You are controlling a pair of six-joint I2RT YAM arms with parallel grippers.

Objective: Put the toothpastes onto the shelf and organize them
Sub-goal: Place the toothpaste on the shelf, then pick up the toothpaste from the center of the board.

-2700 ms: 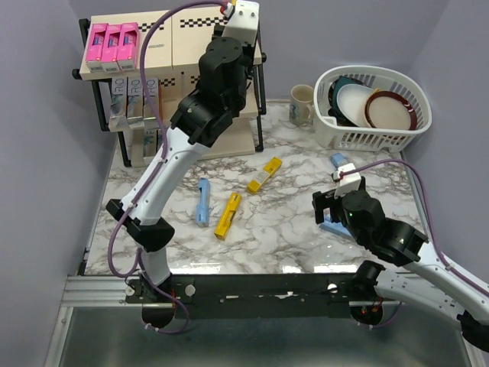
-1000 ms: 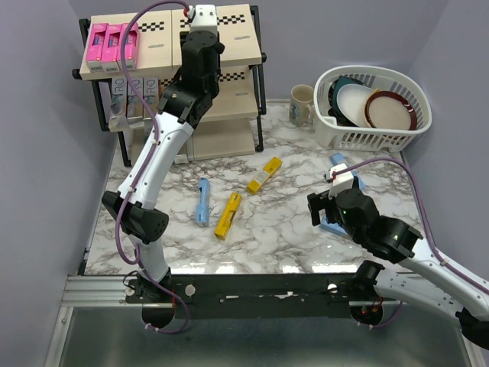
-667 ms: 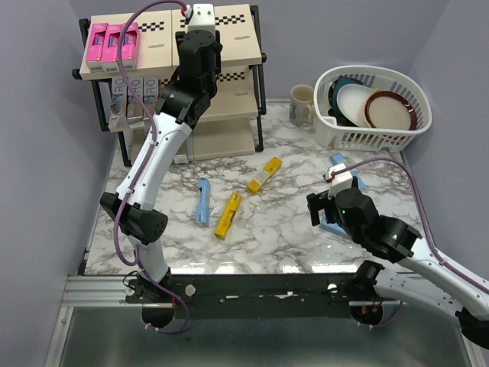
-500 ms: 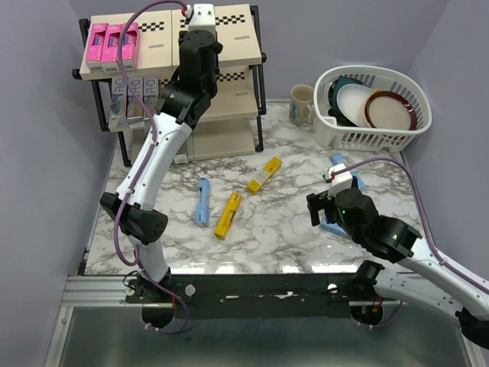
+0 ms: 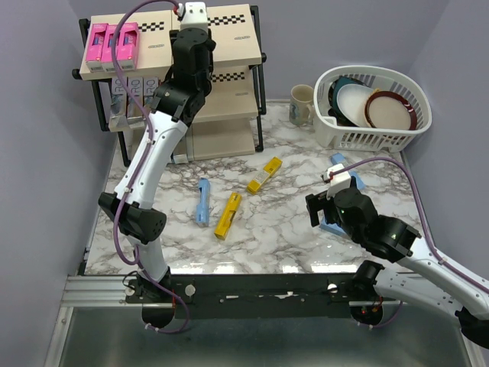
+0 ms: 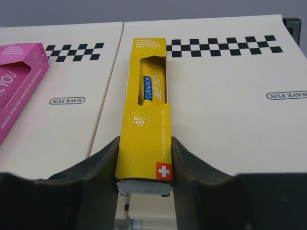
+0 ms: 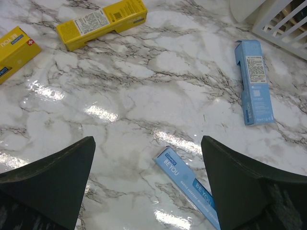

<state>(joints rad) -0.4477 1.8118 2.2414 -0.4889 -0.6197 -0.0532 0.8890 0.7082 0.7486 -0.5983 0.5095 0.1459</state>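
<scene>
Toothpastes are divided between the marble surface (image 5: 290,229) and the shelf (image 5: 237,30), which is stood at the far left corner. On the shelf's top tier three pink cartons (image 5: 112,42) are lined up side by side at the left end. Silver cartons (image 5: 130,95) are laid flat on the tier below. A white basket (image 5: 382,136) of dishes is set at the far right, with a mug (image 5: 302,105) just beside it.

The left arm (image 5: 153,153) is stretched up over the top tier. There a held yellow carton (image 6: 146,110) is clamped at its near end between the left fingers (image 6: 96,163), which are closed against both of its long sides. This carton is pointed lengthwise toward the back of the shelf, just right of the seam between the two top boards and apart from the nearest pink carton (image 6: 17,86). Whether it rests on the board cannot be told.

The right fingers (image 7: 53,177) are spread wide, and nothing is held between them. Below them a blue carton (image 7: 189,184) is laid flat on the surface, and a light-blue carton (image 7: 253,81) is seen farther off, near the basket.

Mid-surface, a far yellow carton (image 5: 264,174), a near yellow carton (image 5: 228,215) and a pale blue carton (image 5: 202,201) are laid flat, apart from one another.
</scene>
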